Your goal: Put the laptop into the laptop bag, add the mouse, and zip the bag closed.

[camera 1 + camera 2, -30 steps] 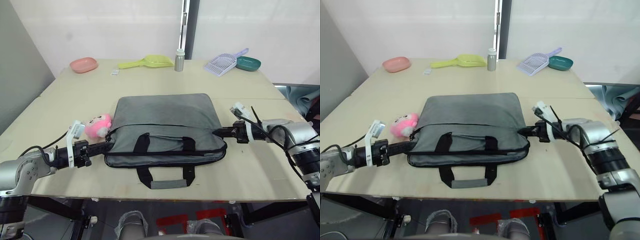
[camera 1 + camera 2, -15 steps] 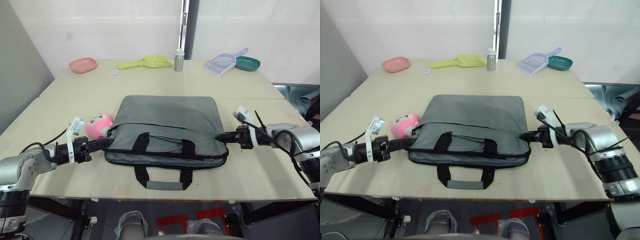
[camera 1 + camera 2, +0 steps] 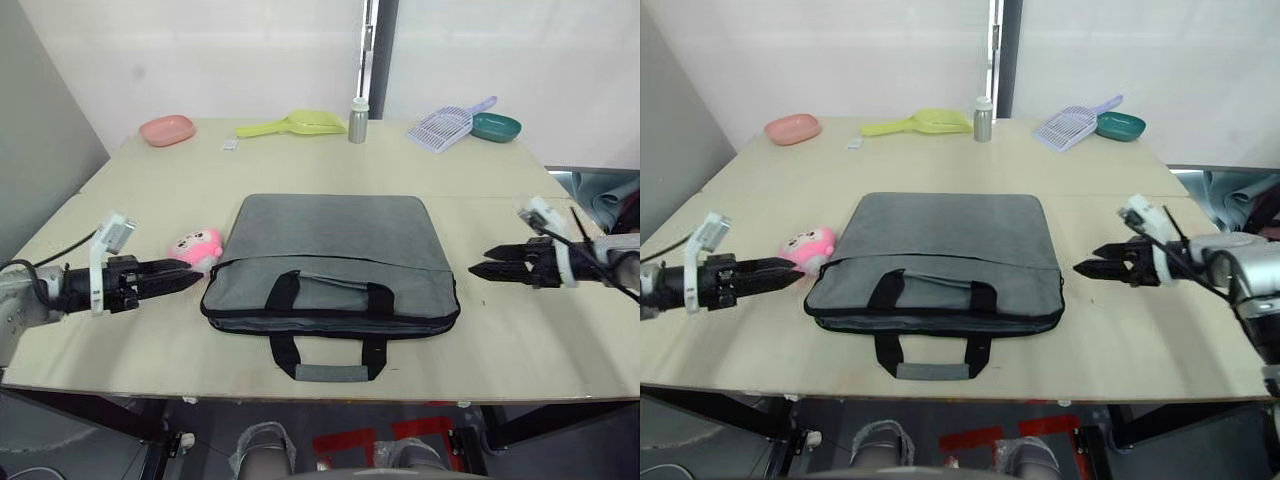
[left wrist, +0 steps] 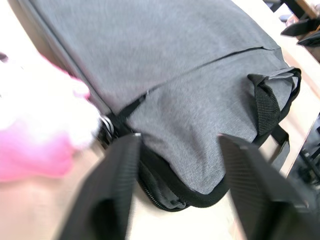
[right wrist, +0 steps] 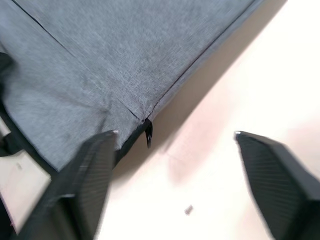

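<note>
In the eye views, the flat grey fabric laptop bag is seen lying near the desk's front edge; both tools have been withdrawn from its ends since the earlier frame. The left tool is held apart, beside a round pink plush toy. The right tool is parted too. In the left wrist view, the toy is blurred. In the right wrist view, the bag's zipper pull is made out.

Silver-grey arms with black cables and white wrist brackets end in a black two-fingered tool each.
</note>
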`<state>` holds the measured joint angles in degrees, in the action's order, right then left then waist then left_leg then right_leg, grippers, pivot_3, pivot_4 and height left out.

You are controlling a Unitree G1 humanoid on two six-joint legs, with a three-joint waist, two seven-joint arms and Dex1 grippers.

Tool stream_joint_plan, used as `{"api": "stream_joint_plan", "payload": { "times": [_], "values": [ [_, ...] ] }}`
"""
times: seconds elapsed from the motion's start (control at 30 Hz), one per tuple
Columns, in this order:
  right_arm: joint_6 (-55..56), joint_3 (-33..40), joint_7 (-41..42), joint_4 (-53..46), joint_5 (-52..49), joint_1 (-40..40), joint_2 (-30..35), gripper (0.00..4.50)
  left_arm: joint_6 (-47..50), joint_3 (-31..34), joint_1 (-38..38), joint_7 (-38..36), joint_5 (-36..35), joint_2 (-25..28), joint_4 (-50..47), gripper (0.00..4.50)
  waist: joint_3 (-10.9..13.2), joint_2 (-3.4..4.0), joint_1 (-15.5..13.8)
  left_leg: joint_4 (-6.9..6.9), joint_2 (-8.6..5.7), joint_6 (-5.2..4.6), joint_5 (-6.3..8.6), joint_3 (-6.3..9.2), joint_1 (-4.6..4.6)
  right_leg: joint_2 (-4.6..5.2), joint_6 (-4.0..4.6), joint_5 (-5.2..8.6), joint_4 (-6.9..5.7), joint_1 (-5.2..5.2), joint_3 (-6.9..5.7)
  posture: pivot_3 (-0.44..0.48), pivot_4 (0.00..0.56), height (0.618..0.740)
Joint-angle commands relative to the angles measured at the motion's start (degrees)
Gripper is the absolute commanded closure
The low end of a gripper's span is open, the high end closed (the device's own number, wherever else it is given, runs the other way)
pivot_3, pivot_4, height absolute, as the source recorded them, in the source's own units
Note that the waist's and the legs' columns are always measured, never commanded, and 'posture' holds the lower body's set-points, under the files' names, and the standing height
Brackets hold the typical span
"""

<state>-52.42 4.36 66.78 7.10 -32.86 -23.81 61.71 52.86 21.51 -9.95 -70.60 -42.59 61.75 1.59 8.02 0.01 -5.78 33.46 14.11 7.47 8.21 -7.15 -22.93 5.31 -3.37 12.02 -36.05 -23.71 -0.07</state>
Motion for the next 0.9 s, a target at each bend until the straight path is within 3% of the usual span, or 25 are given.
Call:
{"api": "stream_joint_plan", "payload": {
  "times": [0.03,0.2,0.43,0.63,0.8,0.83,0.9],
  "values": [
    [-0.72,9.09,3.97,-6.24,-4.22,2.54,5.07,0.00,-1.45,5.25,-0.08,-6.98,-1.03,6.71,0.42,0.02,0.01,0.00,-0.05,-0.04,0.00,-0.01,0.00,-0.03,-0.02,-0.01,0.00,0.00,0.02,-0.04,0.02,0.000,0.150,0.740],
    [-4.81,21.43,7.10,-14.59,-10.76,8.45,8.36,0.00,-10.60,11.42,5.08,-15.29,4.08,11.97,1.90,0.02,0.01,0.00,0.20,-0.22,0.03,-0.04,0.00,-0.26,0.09,-0.01,0.02,0.01,0.07,-0.14,0.20,0.000,0.150,0.740],
    [-9.18,32.46,5.06,-25.35,-16.87,14.72,6.71,0.00,-15.68,22.90,13.67,-21.45,8.01,12.41,1.84,0.02,0.01,0.00,0.16,-0.31,0.05,-0.06,0.02,-0.35,0.08,-0.02,0.04,0.03,0.18,-0.21,0.23,0.000,0.150,0.740],
    [-5.57,29.63,1.85,-28.87,-18.71,13.60,3.22,0.00,-16.27,27.47,17.92,-20.03,9.78,10.07,4.41,0.02,0.00,0.01,0.18,-0.28,0.04,-0.05,0.02,-0.41,0.20,-0.01,0.04,0.03,0.12,-0.19,0.32,0.000,0.150,0.740],
    [-3.88,20.38,-3.14,-30.91,-20.39,6.46,-2.57,0.00,-16.45,29.96,20.21,-16.77,9.10,5.46,2.75,0.02,0.00,0.02,0.51,-0.30,0.07,-0.05,0.02,-0.45,0.21,-0.03,0.04,0.03,0.06,-0.24,0.34,0.000,0.150,0.740],
    [-3.72,17.41,-4.52,-30.81,-19.40,4.59,-3.49,0.52,-16.96,29.98,20.01,-15.67,9.06,4.47,2.65,0.00,-0.02,0.04,0.64,-0.29,0.07,-0.05,0.02,-0.46,0.23,-0.04,0.04,0.03,0.05,-0.24,0.35,0.000,0.150,0.740],
    [-4.05,12.12,-6.89,-29.88,-18.73,0.04,-6.52,1.10,-17.23,29.99,19.50,-13.29,8.68,2.55,2.37,0.00,-0.02,0.04,0.59,-0.29,0.07,-0.04,0.02,-0.46,0.27,-0.04,0.04,0.03,-0.05,-0.25,0.36,0.000,0.150,0.740]
  ]
}}
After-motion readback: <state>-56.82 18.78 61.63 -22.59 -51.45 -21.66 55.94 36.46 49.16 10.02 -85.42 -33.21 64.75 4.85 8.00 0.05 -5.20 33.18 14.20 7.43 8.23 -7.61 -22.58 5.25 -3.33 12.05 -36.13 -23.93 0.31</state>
